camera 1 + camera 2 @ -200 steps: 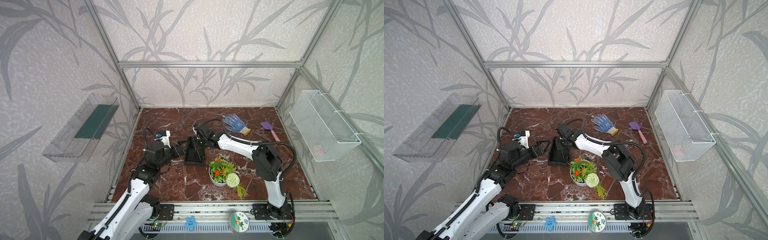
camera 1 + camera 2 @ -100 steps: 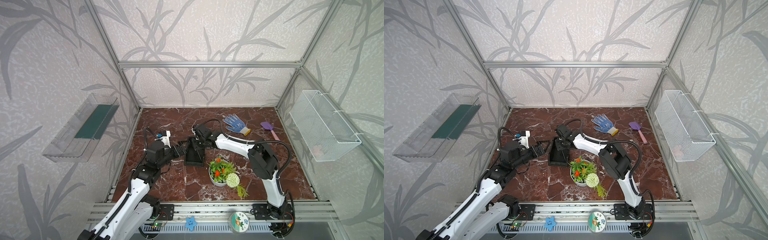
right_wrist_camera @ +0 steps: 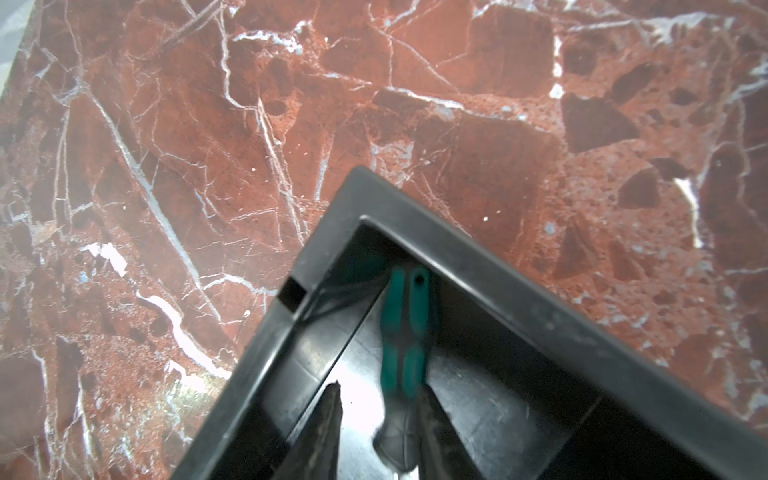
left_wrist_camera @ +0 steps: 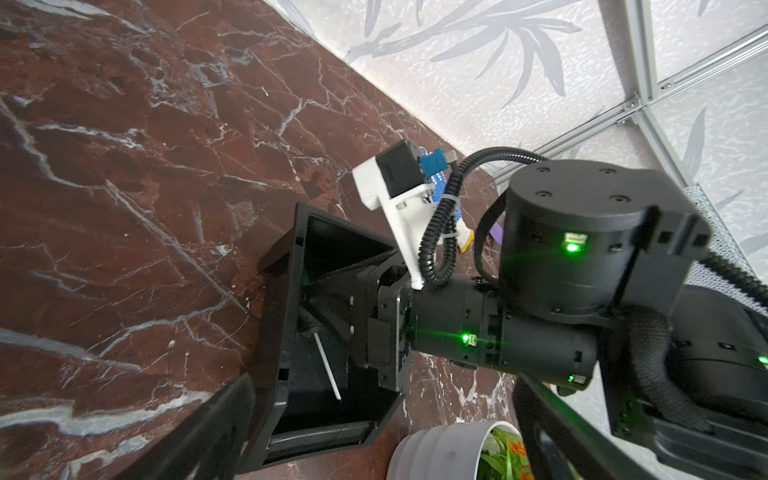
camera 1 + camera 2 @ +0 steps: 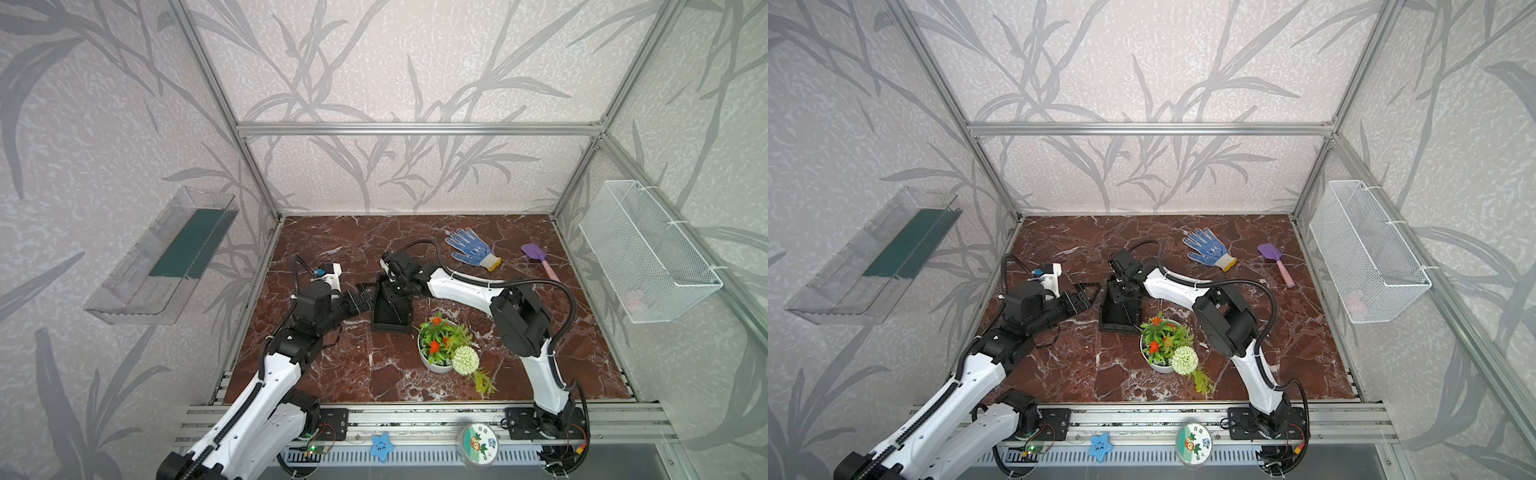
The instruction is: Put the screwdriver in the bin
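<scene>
In both top views the black tray (image 5: pixel 384 320) is sitting on the red marble tabletop (image 5: pixel 332 374) just left of the frame's centre. The white pot of artificial flowers (image 5: pixel 440 345) is standing just beside its lower right corner.

The screwdriver (image 3: pixel 401 340) is lying inside the tray. In the right wrist view its teal-and-black handle is resting on the tray floor, with the butt end tucked close to a corner of the wall. In the left wrist view its thin shaft (image 4: pixel 328 365) is slanting across the floor.

The right gripper (image 5: pixel 389 296) is reaching in over the tray's upper end, and its jaws are standing slightly apart on either side of the handle. A bright gap is showing between one fingertip (image 3: pixel 332 411) and the handle, while the other fingertip is sitting right against it.

The left gripper (image 5: pixel 368 296) is hovering just beside the tray's left wall with its jaws spread wide. Whether it is touching the wall I cannot tell.

A blue dotted work glove (image 5: pixel 471 251) and a purple spatula (image 5: pixel 538 258) are lying in the upper right of the tabletop, well apart from the tray.
</scene>
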